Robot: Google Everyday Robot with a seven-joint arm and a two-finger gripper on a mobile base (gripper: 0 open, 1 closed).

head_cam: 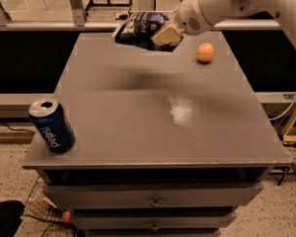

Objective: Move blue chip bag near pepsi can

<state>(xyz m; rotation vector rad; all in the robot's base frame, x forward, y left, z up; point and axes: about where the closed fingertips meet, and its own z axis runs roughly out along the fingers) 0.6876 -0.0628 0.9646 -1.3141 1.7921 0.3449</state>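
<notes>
Camera view showed you the gripper [162, 36] with its fingers [168, 31] closed on the right end of the blue chip bag [137, 27]. The pale finger pads pressed against the bag's crinkled wrapper, with no gap visible between pads and bag. You could not tell from this angle how much of the bag lay between the pads.

The blue chip bag hung to the left of the gripper, over the far edge of the table [187, 147], near the middle of that edge. It appeared to be clear of the surface, and a soft shadow lay on the grey top in front of it. Its white lettering faced you.

The white arm [222, 4] entered from the upper right and ended at the gripper.

You had an orange [205, 52] resting on the table to the right of the gripper, near it but not touching it.

The pepsi can [52, 125] stood at the near left corner of the table with its silver top upward and its lettering running vertically. It was well apart from the bag, most of the tabletop lying between them.

A bright patch of glare [180, 112] marked the middle of the top. Below the top you could see drawer fronts [153, 199], and a wire basket [37, 206] sat on the floor at lower left.
</notes>
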